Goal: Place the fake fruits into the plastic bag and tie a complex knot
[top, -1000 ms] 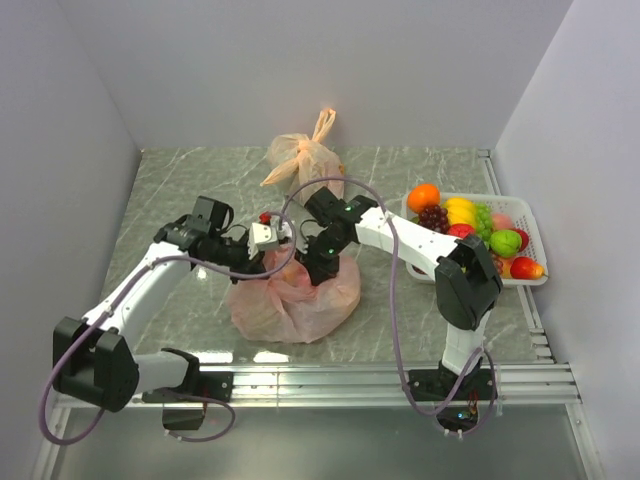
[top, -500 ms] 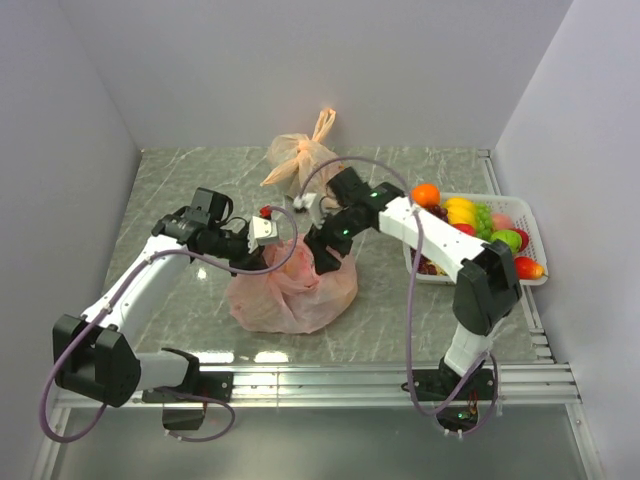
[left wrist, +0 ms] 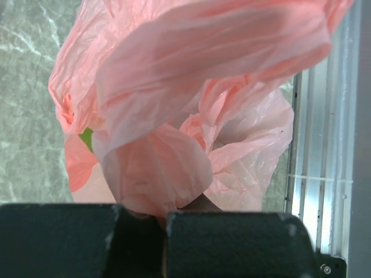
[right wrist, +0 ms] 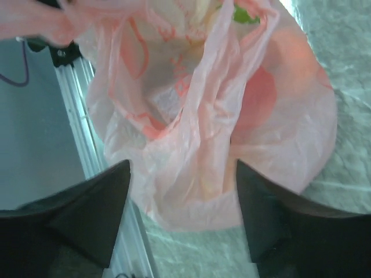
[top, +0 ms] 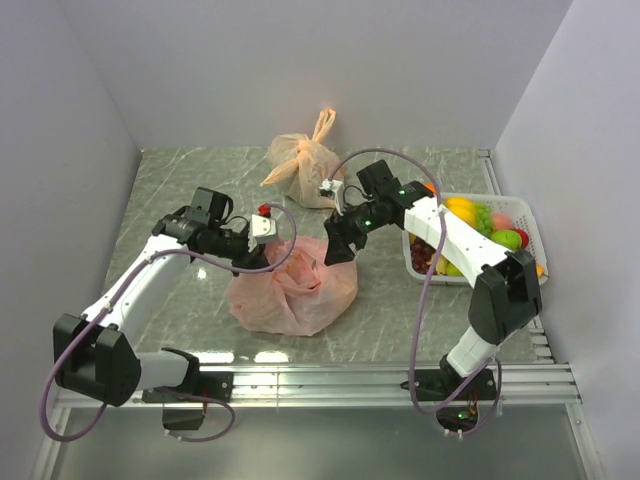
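Marble table [top: 180, 190], plastic bag [top: 290, 295] beneath right gripper [top: 338, 248]

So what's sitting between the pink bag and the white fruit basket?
In the top view, the right gripper, fingers open, hangs at the right edge of the plastic bag; beyond it, bare marble table reaches the basket.

The plastic bag [top: 292, 290] is thin, crinkled, translucent pink film with a soft sheen. The table [top: 180, 190] looks like smooth grey-green marbled stone, faintly reflective. Along its near edge runs a ribbed bare-metal rail [top: 330, 378]. On the right, the fake fruits [top: 505, 240] are glossy plastic in a white plastic basket [top: 510, 199]. The fingers [right wrist: 87, 220] of the right pincer [right wrist: 182, 168] are matt black and slightly grainy.
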